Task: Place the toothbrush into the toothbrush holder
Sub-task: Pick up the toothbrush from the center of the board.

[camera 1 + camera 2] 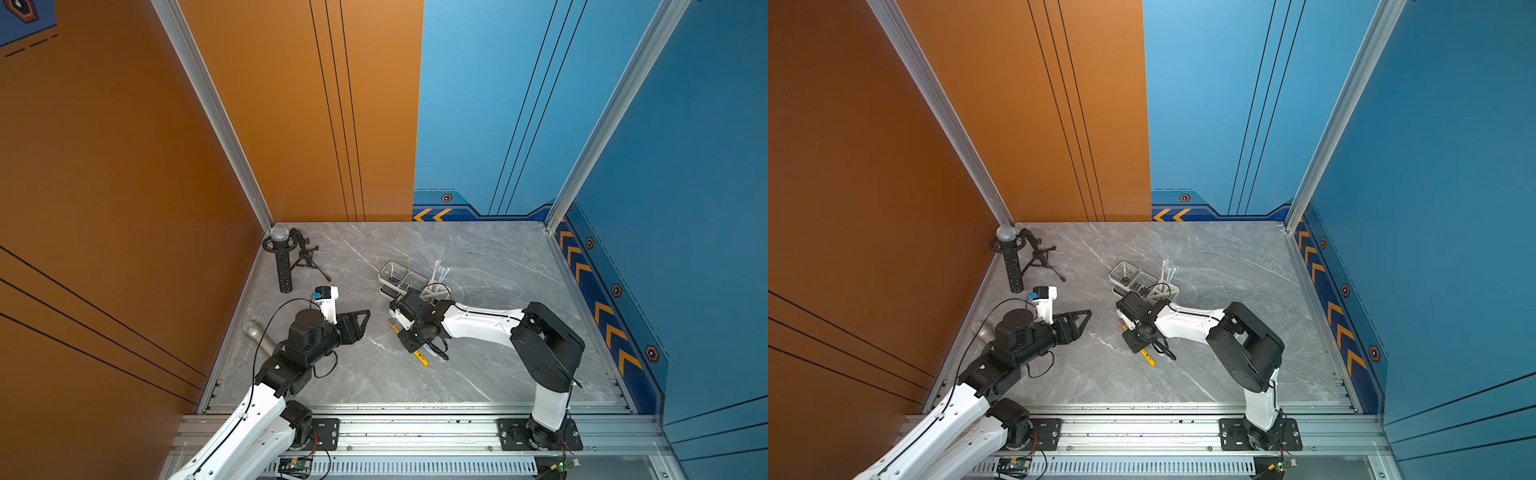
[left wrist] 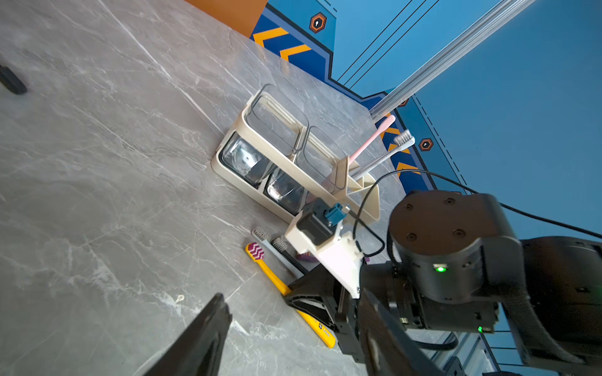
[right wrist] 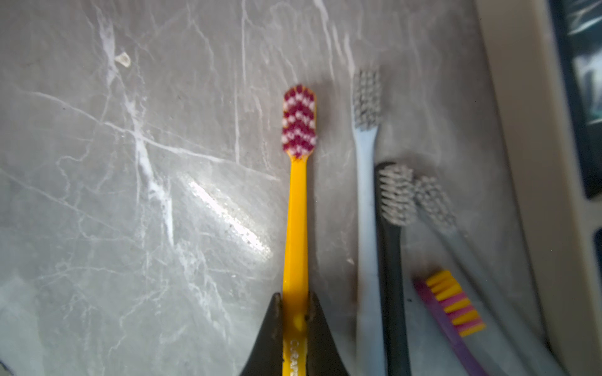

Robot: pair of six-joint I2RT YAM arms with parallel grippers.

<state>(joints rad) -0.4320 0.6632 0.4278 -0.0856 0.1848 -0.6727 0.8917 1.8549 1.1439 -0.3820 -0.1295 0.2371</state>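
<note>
The yellow toothbrush [image 3: 294,228] has a slim handle and a head of dark red and white bristles in a zigzag pattern. It lies on the grey marbled worktop [image 3: 130,195] near the toothbrush holder [image 2: 224,169], at an angle to the holder's long side. Four other brushes lie between it and the holder: a pale blue one [image 3: 366,195], a black one [image 3: 392,260], a clear grey one [image 3: 456,234] and a purple one [image 3: 449,302] with yellow and pink bristles.

The right tool [image 3: 294,298] is clamped on the yellow handle, a dark finger pressed to each side. The right arm is bent low over the worktop beside the holder. The left tool [image 1: 362,322] hangs well apart from the holder, its fingers spread with nothing between them.

In both top views the right wrist covers the middle of the yellow brush, so only its ends show [image 1: 419,357]. The right wrist view cuts off its tail. Whether it is off the surface I cannot tell. The holder's white frame carries two clear cups, and a pink brush [image 2: 374,136] stands in its end compartment.
</note>
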